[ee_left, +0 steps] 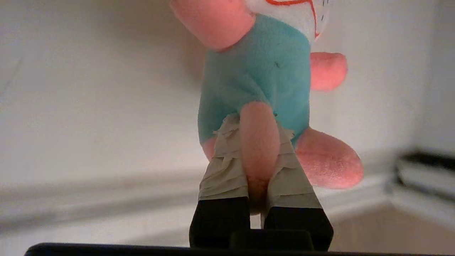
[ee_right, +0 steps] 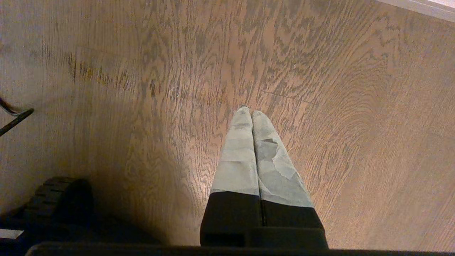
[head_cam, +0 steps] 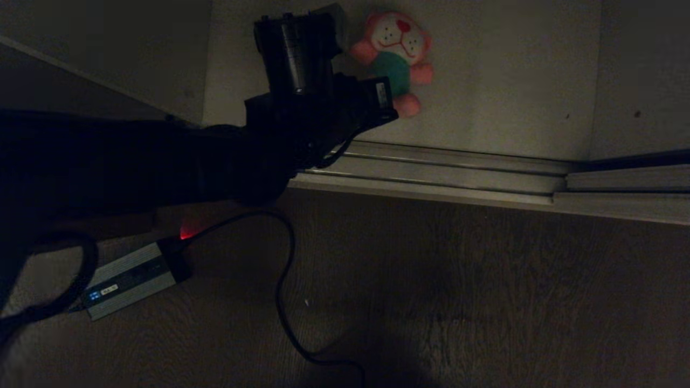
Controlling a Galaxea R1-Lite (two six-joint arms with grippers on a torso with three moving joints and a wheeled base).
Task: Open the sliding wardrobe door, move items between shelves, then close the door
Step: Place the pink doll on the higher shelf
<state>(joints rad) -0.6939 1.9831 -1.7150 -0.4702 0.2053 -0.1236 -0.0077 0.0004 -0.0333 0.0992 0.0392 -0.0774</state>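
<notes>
- A home, a bedroom by the look of it: wood-grain floor (head_cam: 485, 302) across the lower frame.
- Wardrobe shelf (head_cam: 512, 81) at top, sliding-door track (head_cam: 442, 172) below it, plush toy (head_cam: 398, 59) there.

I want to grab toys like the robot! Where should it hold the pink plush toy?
By the tail. The pink plush toy lies flat on the shelf, feet toward the open front, so coming from there suits. The left end effector is already shut on the thin, soft tail.
</notes>
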